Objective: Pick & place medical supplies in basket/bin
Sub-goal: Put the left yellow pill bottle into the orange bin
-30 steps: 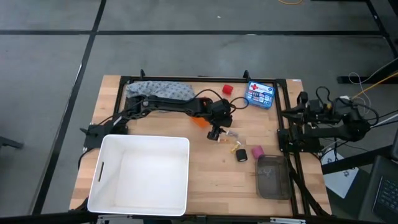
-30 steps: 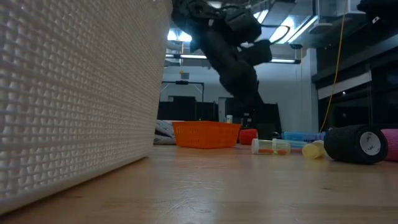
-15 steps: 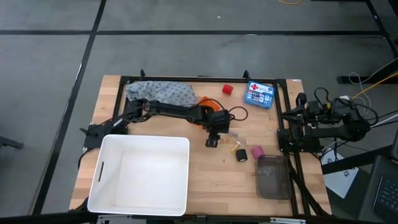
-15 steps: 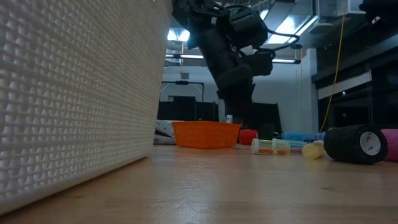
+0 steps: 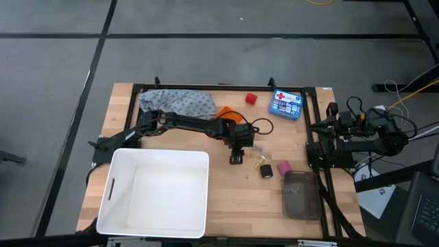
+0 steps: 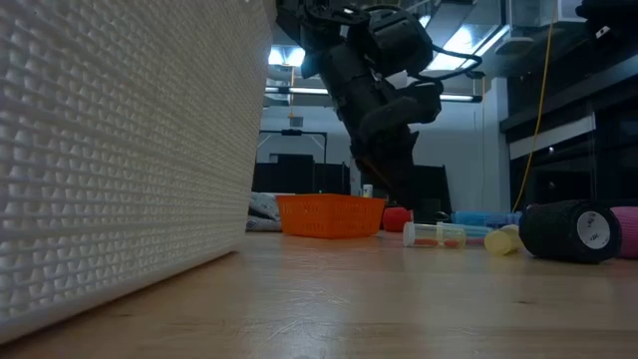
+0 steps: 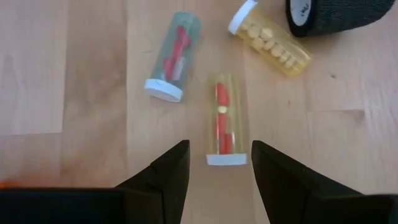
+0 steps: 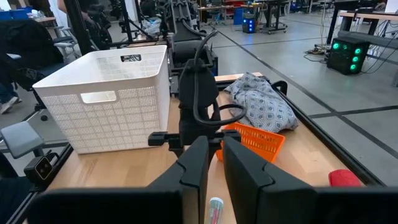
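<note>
Left gripper (image 7: 214,163) hangs mid-table, fingers apart over a red-filled vial (image 7: 224,119). Orange basket (image 5: 225,112) sits near the table's far edge. Right gripper (image 8: 211,167), fingers nearly together, waits at the right edge.

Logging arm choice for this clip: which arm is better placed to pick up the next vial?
Left. Its gripper hangs open directly over a clear vial; the right gripper waits at the table's right edge.
</note>
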`<control>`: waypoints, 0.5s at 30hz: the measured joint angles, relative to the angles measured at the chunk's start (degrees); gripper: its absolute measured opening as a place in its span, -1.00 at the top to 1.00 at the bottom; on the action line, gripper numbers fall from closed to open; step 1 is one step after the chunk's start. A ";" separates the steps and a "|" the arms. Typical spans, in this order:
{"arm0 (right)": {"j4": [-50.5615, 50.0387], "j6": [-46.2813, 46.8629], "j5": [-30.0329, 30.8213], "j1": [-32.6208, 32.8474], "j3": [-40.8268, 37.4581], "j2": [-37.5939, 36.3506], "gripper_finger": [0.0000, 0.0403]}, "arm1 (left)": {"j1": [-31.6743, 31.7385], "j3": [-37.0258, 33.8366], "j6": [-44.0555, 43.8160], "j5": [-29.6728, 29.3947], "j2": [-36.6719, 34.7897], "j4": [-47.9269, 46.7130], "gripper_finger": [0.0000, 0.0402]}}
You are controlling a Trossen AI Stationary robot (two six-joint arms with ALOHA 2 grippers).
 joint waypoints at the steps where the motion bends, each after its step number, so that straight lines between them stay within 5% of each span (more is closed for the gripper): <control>1: 0.00 0.00 0.00 0.00 0.00 0.00 0.74 | -0.04 0.00 -0.06 0.01 0.25 0.08 0.15; 15: 0.00 -0.02 0.00 0.00 -0.04 0.00 0.74 | -0.46 -0.09 -1.50 -0.72 4.31 0.74 0.15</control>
